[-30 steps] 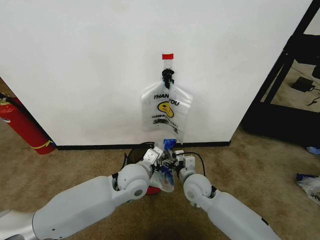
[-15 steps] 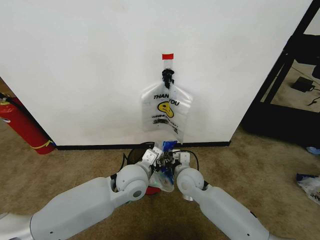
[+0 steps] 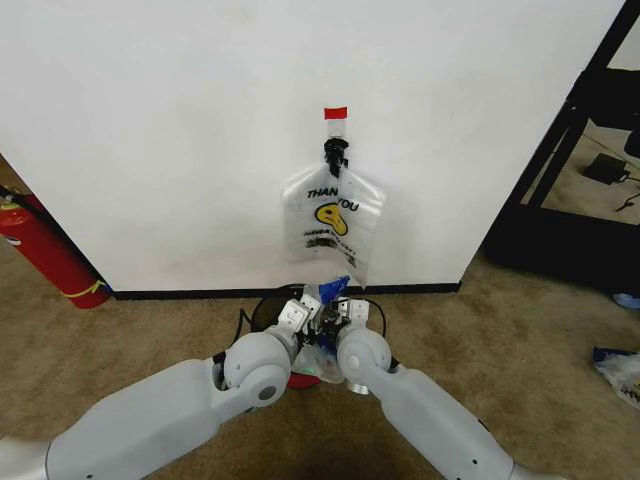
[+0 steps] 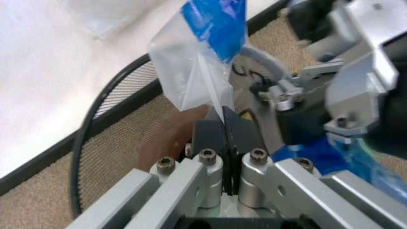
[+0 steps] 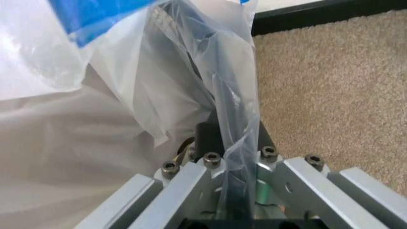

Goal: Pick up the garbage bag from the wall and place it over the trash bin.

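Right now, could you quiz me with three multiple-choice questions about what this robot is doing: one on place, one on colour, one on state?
1. Where are both end effectors? A over the bin B at the extinguisher C on the shelf
2. The bag's rim patch is? A green B blue C orange
3. The left end effector is? A wide open B shut on the bag C empty

A: left end effector and right end effector sit above the bin.
B: bag shows blue.
B: its fingers pinch plastic.
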